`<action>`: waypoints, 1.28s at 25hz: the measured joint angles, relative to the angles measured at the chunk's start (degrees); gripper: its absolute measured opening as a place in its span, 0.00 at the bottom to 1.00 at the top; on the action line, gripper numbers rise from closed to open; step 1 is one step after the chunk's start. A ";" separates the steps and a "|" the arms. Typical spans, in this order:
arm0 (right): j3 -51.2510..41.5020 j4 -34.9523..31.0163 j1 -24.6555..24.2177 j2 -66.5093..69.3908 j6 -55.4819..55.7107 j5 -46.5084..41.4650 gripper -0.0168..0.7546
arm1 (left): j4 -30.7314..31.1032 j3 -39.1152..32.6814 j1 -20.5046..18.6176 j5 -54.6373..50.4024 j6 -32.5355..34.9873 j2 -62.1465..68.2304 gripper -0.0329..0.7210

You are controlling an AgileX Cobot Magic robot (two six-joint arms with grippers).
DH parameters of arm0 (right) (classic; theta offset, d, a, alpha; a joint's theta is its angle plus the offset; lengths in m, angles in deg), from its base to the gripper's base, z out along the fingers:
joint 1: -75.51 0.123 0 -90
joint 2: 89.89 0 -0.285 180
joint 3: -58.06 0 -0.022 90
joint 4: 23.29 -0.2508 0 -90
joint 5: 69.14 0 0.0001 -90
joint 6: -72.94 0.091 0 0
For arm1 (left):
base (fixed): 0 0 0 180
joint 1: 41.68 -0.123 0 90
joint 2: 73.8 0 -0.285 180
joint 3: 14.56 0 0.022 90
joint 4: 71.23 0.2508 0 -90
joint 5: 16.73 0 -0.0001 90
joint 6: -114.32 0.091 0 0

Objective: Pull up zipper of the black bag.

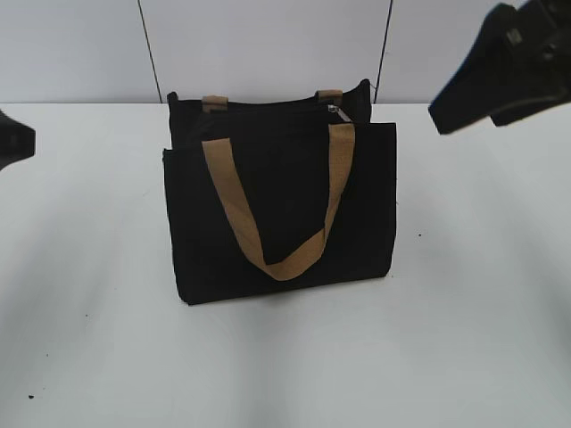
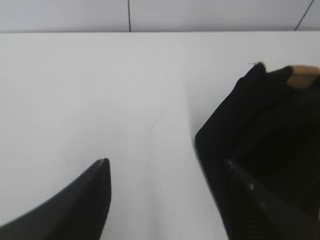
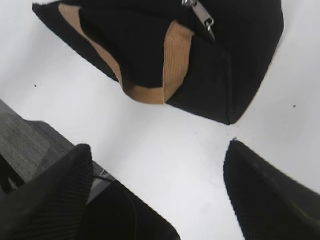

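Black bag (image 1: 278,209) stands upright mid-table (image 1: 464,339), front handle hanging toward the near side. Zipper (image 1: 334,109) sits at the top, right end of the zip track, which runs left-right along the far upper edge. Right gripper (image 3: 160,195), jaws spread wide and empty, hovers up and right of it, nearer. Left gripper (image 2: 165,200), also wide and empty, hovers well off to the bag's left.

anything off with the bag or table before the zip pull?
Nothing stands out. The black bag stands upright on the white table, front tan handle hanging down its face, zipper at the top right end. Both claws are open and clear of it.
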 joint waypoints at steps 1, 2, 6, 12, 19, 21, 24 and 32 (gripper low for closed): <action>-0.93 0.75 0.00 -1.09 0.13 -0.68 0.83 | -1.71 0.00 0.49 -2.37 2.35 -0.90 0.71; -2.36 1.53 0.00 -2.06 0.13 -1.19 0.83 | -4.56 0.00 0.95 -4.05 5.94 -1.74 0.69; -8.72 2.97 0.00 -7.69 0.29 -1.94 0.83 | -17.15 0.00 1.45 -10.74 20.18 -6.76 0.64; -19.07 3.37 0.00 -21.05 0.34 -2.63 0.82 | -25.13 0.00 1.45 -24.42 30.63 -19.88 0.63; -32.08 4.09 0.00 -42.35 3.63 -3.14 0.81 | -28.79 0.00 1.45 -40.48 37.12 -35.30 0.63; -35.13 6.02 0.00 -47.92 5.58 -3.52 0.81 | -30.29 0.00 1.45 -42.99 38.92 -39.16 0.63; -38.42 9.90 0.00 -55.52 8.65 -5.37 0.80 | -32.96 0.00 1.50 -44.06 41.64 -44.62 0.63; -42.05 18.92 0.00 -69.60 14.45 -6.45 0.79 | -36.88 -3.63 1.50 -44.30 46.18 -55.48 0.62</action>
